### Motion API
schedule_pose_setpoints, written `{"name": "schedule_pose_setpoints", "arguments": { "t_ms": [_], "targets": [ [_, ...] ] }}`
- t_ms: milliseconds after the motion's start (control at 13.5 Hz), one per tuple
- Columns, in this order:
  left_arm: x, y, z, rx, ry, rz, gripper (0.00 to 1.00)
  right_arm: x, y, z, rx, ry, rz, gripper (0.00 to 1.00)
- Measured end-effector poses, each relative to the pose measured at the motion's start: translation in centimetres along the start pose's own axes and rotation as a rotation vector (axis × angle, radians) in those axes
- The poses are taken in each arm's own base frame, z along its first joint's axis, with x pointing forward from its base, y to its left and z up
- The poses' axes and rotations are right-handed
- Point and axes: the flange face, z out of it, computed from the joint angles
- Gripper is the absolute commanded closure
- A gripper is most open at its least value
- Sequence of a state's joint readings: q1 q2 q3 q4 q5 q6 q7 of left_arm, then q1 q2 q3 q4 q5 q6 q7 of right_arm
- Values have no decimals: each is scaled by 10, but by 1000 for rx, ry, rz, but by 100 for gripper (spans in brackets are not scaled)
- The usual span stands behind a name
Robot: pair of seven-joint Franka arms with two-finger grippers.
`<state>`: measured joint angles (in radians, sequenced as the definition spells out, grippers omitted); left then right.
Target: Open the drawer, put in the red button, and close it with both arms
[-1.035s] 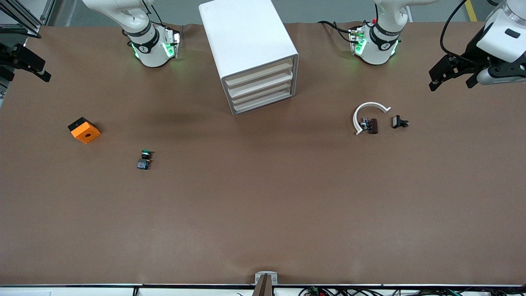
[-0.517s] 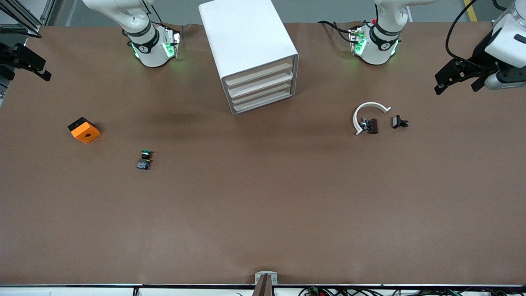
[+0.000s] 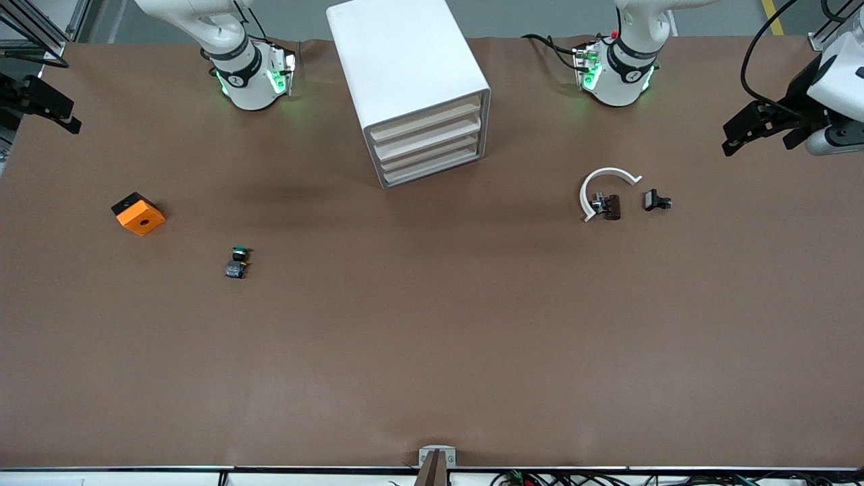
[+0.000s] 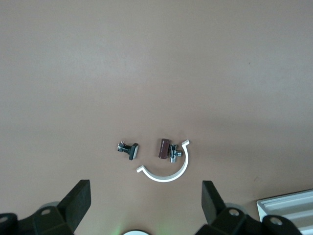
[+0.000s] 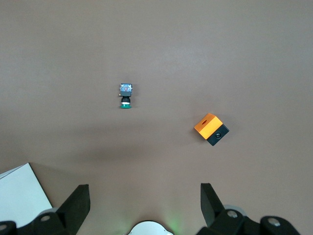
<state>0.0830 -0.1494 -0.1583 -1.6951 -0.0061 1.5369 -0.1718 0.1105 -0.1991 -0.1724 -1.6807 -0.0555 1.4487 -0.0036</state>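
The white drawer cabinet (image 3: 412, 91) stands shut on the brown surface (image 3: 432, 337) between the arms' bases. Both the left end effector (image 4: 146, 203) and right end effector (image 5: 144, 203) hang wide open and empty at their ends of the surface. No red-capped button shows; a green-capped button (image 5: 126, 95) lies near the orange block (image 5: 211, 129).

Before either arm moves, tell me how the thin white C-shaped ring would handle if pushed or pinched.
The white C-shaped ring looks thin and open-ended, so it probably flexes when pinched. It lies flat on the table, so a push would likely slide or spin it. The brown part sits inside its curve and might get dragged along.
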Motion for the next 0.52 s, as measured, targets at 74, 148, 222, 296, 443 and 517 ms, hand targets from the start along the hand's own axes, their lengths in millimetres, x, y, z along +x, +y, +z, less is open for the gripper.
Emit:
{"name": "schedule_pose_setpoints", "arguments": {
  "t_ms": [74, 148, 222, 296, 443, 517],
  "targets": [
    [-1, 0, 0, 1, -7, 0, 0, 0, 0, 0, -1, 0, 0, 0],
    [-1, 0, 0, 2, -9, 0, 0, 0, 0, 0, -1, 0, 0, 0],
    [-1, 0, 0, 2, -8, 1, 0, 0, 0, 0, -1, 0, -1, 0],
    [-1, 1, -2, 1, -6, 2, 0, 0, 0, -1, -2, 0, -1, 0],
    [-2, 2, -4, 1, -3, 5, 0, 0, -1, -1, -2, 1, -1, 0],
    [-2, 3, -4, 1, -2, 6, 0, 0, -1, -1, -2, 1, -1, 0]
  ]
}}
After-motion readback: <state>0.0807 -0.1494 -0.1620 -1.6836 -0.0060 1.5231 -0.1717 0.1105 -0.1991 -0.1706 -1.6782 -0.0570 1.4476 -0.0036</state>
